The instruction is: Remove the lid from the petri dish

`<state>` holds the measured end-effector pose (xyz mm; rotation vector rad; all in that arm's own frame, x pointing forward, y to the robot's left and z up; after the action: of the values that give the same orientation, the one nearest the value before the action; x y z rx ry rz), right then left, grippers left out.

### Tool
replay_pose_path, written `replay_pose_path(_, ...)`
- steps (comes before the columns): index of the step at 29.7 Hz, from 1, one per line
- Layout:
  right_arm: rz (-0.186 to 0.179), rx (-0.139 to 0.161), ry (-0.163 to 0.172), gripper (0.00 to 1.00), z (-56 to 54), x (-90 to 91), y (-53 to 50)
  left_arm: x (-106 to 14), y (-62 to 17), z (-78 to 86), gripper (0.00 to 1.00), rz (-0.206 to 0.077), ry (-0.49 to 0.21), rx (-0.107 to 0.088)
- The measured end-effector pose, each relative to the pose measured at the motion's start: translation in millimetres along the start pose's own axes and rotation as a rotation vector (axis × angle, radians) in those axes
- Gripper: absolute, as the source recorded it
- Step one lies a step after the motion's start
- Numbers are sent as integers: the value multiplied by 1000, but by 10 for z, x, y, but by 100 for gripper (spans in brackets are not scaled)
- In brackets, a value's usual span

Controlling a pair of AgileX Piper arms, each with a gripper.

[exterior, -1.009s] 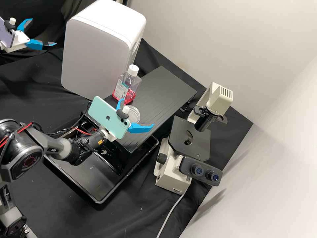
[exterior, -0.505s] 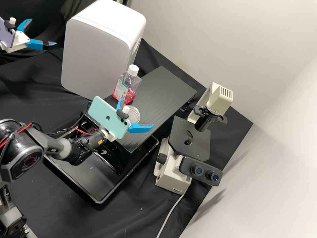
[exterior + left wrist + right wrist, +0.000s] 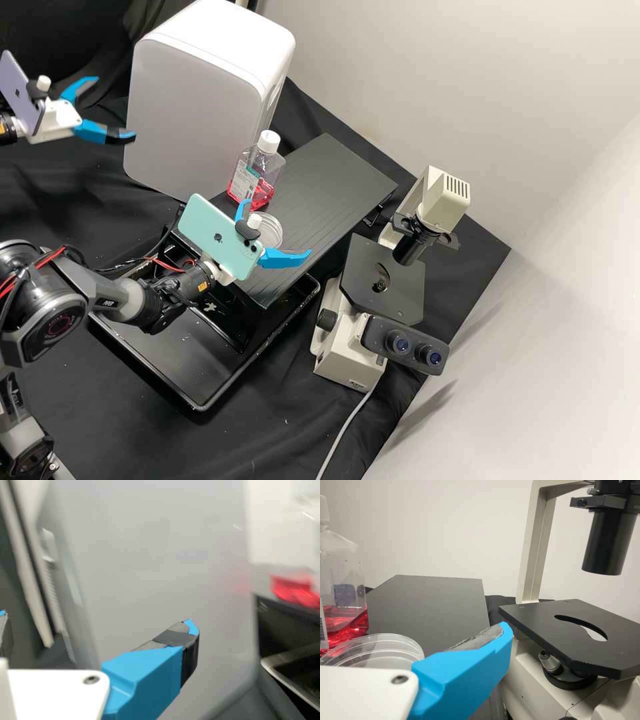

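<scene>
We judge the petri dish [image 3: 269, 229] light, brittle and slick, so take its lid [image 3: 370, 647] by the rim. It sits on the black platform [image 3: 333, 180] at the flask's [image 3: 255, 175] 6 o'clock. The right tool [image 3: 279, 228] is spread beside it, and the left tool [image 3: 113, 108] is spread at 10 o'clock, well apart.

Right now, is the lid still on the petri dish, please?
On: the petri dish looks covered, and the open right gripper holds nothing.

Nothing here is legible from where I stand. The bottle [image 3: 257, 170] of red liquid carries a label [image 3: 245, 176], its print too small to make out. Small marks on the right arm [image 3: 115, 300] and the microscope [image 3: 373, 313] base are equally unreadable.
</scene>
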<state>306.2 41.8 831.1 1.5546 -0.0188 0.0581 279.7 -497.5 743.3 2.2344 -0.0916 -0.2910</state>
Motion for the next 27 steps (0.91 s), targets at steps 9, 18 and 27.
replay_pose_path(9, 0, 0, 0, 100, 0, 0, 0, -191, -235, 237, 100, -56, -171, -13)
replay_pose_path(18, 0, 0, 0, 100, 0, 0, 0, -284, -306, 338, 100, -115, -284, -100)
replay_pose_path(27, 0, 0, 0, 100, 0, 0, 0, -325, -339, 402, 100, -138, -336, -101)
